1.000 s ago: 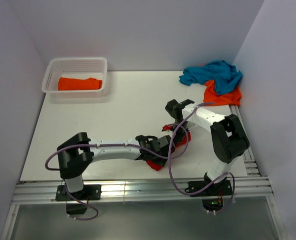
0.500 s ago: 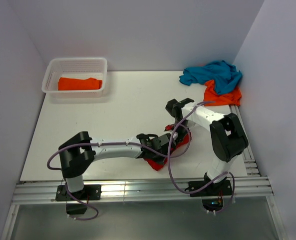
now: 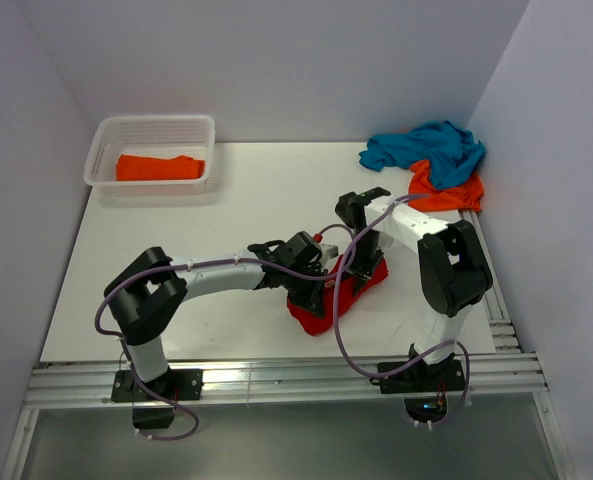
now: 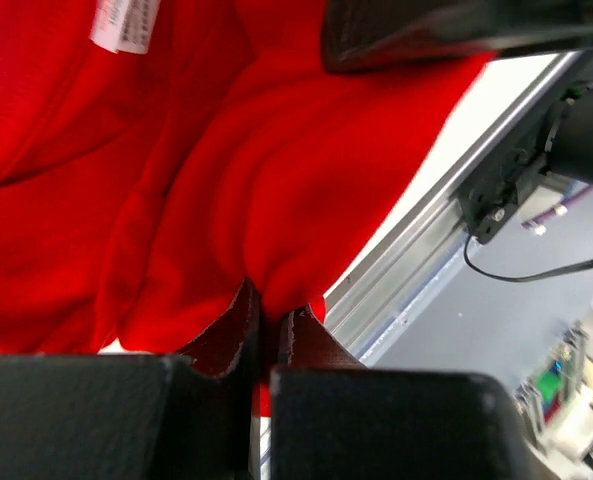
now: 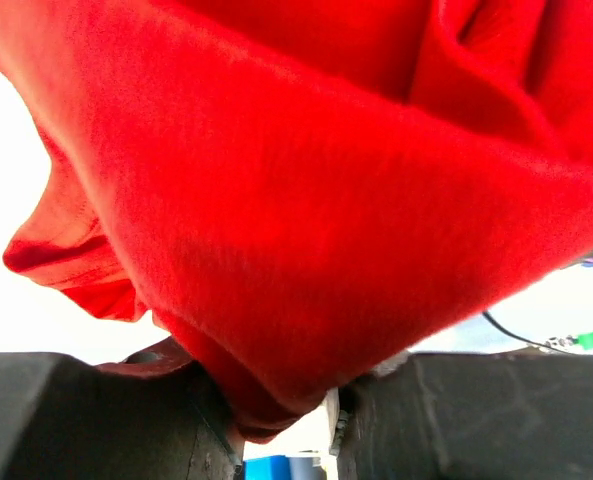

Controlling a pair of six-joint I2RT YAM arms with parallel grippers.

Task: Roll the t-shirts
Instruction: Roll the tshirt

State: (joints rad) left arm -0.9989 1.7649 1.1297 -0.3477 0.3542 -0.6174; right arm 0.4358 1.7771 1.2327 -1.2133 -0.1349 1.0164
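red t-shirt (image 3: pixel 338 296) was bunched near the middle of the table (image 3: pixel 236 205), right of centre | left gripper (image 4: pixel 269 322) was pinched tight on its cloth | right gripper (image 5: pixel 276 400) was partly open around a fold of it | teal t-shirt (image 3: pixel 426 146) was heaped on loose orange t-shirt (image 3: pixel 446 190), far right | rolled orange t-shirt (image 3: pixel 159 167) was laid in white basket (image 3: pixel 111 133), far left

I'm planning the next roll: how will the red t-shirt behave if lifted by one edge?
Probably floppy: the red t-shirt sags in soft folds where the left gripper pinches it. Likely light, since a thin fold between closed fingertips seems to carry it. Probably not slippery: the cloth bunches thickly in the right gripper.
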